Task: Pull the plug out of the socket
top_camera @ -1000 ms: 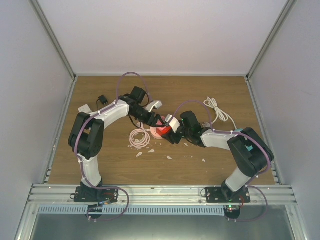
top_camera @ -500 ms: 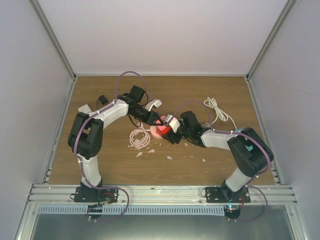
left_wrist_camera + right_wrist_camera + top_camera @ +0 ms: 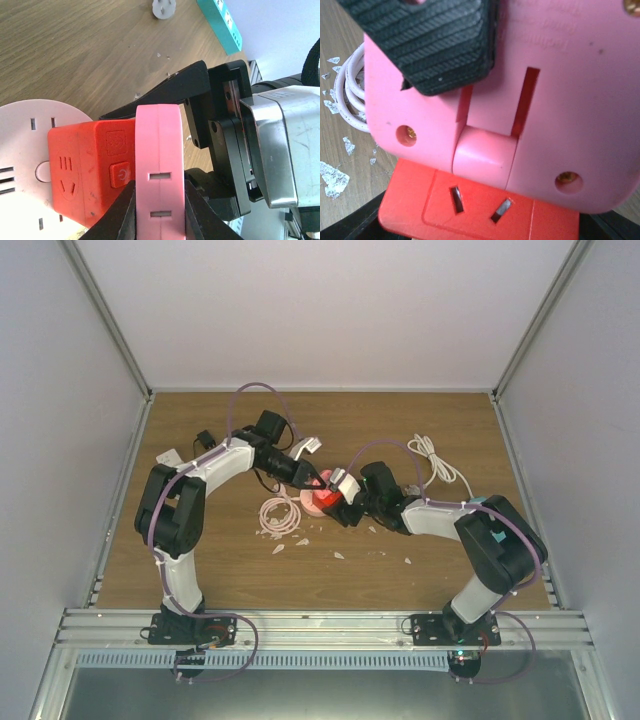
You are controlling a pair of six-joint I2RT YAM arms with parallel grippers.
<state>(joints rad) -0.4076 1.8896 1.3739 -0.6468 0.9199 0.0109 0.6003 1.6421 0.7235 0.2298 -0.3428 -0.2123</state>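
The left gripper (image 3: 159,200) is clamped tight on the pink plug (image 3: 158,145), one black finger (image 3: 125,210) on each flat face. In the left wrist view the plug sits flush against the red socket cube (image 3: 85,170) at its 3 o'clock. The right gripper (image 3: 482,225) stands part open, its fingers against both sides of that cube, gripping it. On the table (image 3: 450,560), a coiled pale cable (image 3: 280,515) lies at the cube's 9 o'clock.

Top: overhead, far. Wrists: close, sharing red cube (image 3: 85,170), pink disc (image 3: 159,150).
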